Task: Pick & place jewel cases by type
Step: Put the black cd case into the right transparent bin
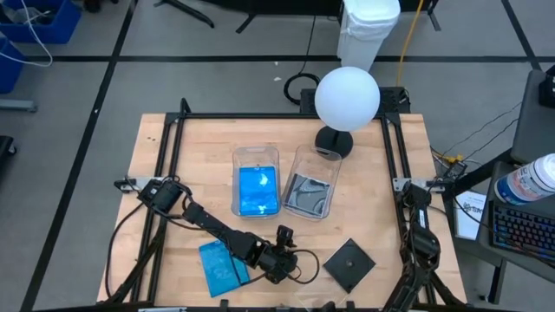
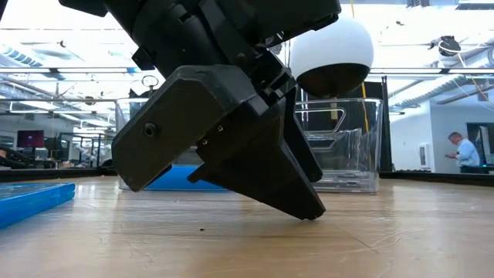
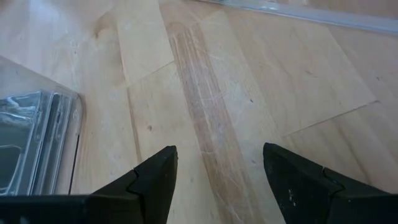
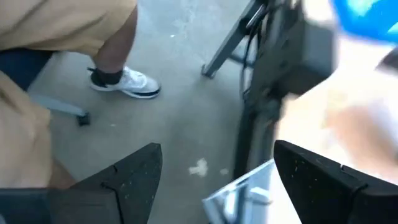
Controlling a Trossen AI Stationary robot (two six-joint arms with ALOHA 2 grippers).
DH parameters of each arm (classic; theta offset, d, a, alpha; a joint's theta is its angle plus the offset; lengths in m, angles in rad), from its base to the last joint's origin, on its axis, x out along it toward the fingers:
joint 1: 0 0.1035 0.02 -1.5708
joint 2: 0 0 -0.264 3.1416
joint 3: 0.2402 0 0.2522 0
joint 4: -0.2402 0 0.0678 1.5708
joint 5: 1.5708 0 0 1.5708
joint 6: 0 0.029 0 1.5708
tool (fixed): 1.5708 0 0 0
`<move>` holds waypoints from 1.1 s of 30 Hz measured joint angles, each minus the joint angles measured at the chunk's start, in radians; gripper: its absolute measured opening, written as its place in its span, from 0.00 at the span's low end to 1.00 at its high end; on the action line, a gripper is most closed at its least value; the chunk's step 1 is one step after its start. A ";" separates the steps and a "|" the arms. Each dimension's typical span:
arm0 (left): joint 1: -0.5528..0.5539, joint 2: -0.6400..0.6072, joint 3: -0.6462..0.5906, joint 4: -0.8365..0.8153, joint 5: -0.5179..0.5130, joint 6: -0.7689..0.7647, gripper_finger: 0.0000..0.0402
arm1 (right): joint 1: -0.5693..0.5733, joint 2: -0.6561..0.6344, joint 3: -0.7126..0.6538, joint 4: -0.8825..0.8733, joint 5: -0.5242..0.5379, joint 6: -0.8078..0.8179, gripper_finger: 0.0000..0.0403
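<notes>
Two clear tubs stand mid-table: the left tub (image 1: 256,186) holds blue jewel cases, the right tub (image 1: 310,192) holds grey ones. A loose blue jewel case (image 1: 221,267) lies flat near the front edge. A dark jewel case (image 1: 349,264) lies flat to its right, turned cornerwise. My left gripper (image 1: 284,247) stands between the two, open, its fingers (image 3: 155,180) slanting down over bare wood with nothing between them. My right gripper (image 4: 214,180) is open. Its arm (image 1: 421,243) stands at the table's right edge.
A white ball lamp on a dark foot (image 1: 345,102) stands behind the tubs. A black frame (image 1: 395,156) runs along the table's sides. The right wrist view looks down at the floor beside the table, where a person's leg and shoe (image 4: 127,84) show, and at a blurred clear edge (image 4: 239,193).
</notes>
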 joint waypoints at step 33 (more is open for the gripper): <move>0.028 0.000 0.000 -0.001 0.018 -0.008 0.61 | 0.043 0.059 0.026 -0.099 0.024 -0.078 0.47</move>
